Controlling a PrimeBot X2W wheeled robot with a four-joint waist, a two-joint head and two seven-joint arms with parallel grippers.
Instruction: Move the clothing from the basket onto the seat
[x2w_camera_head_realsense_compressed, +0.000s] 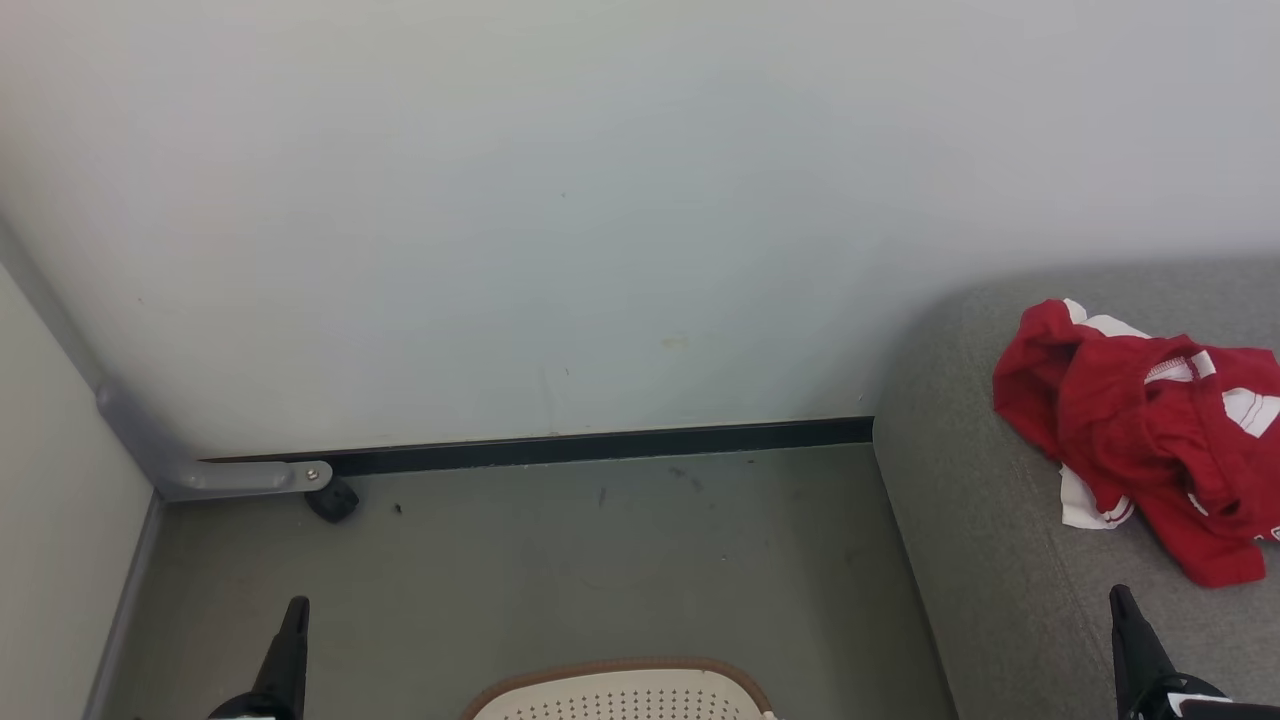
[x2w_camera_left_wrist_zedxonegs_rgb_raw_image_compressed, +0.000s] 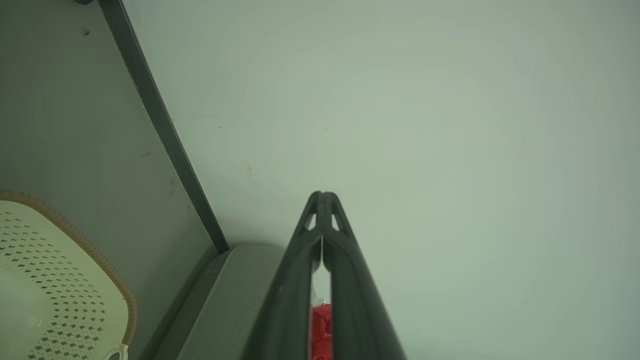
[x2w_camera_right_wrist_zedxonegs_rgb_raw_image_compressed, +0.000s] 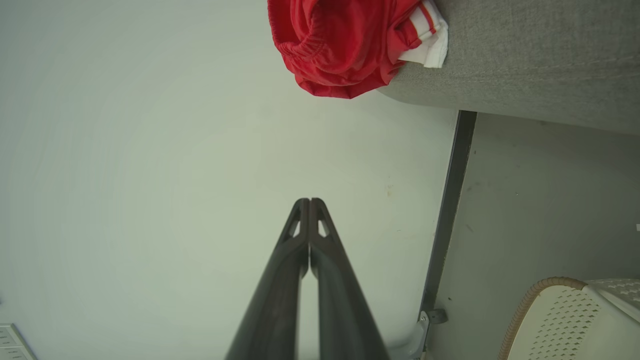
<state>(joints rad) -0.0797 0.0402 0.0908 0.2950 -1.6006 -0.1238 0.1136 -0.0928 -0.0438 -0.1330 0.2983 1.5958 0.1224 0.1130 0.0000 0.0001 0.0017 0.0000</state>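
The red clothing (x2w_camera_head_realsense_compressed: 1140, 440) lies in a crumpled heap on the grey seat (x2w_camera_head_realsense_compressed: 980, 540), off to the robot's right. It sits near the edge closest to the wall (x2w_camera_head_realsense_compressed: 600, 200), with white trim showing among the folds. The basket (x2w_camera_head_realsense_compressed: 620, 665) stands on the floor (x2w_camera_head_realsense_compressed: 600, 560) straight ahead of the robot, well apart from the heap. Its brown rim and perforated cream plastic poke in at the bottom of the head view. The left gripper (x2w_camera_left_wrist_zedxonegs_rgb_raw_image_compressed: 323, 196) hangs in the air over the floor beside the basket, its two dark fingers pressed together at the tips with nothing between them. The right gripper (x2w_camera_right_wrist_zedxonegs_rgb_raw_image_compressed: 309, 201) is pinched together the same way, holding nothing, in front of the seat's near part. A dark skirting strip (x2w_camera_head_realsense_compressed: 600, 447) runs along the foot of the wall.
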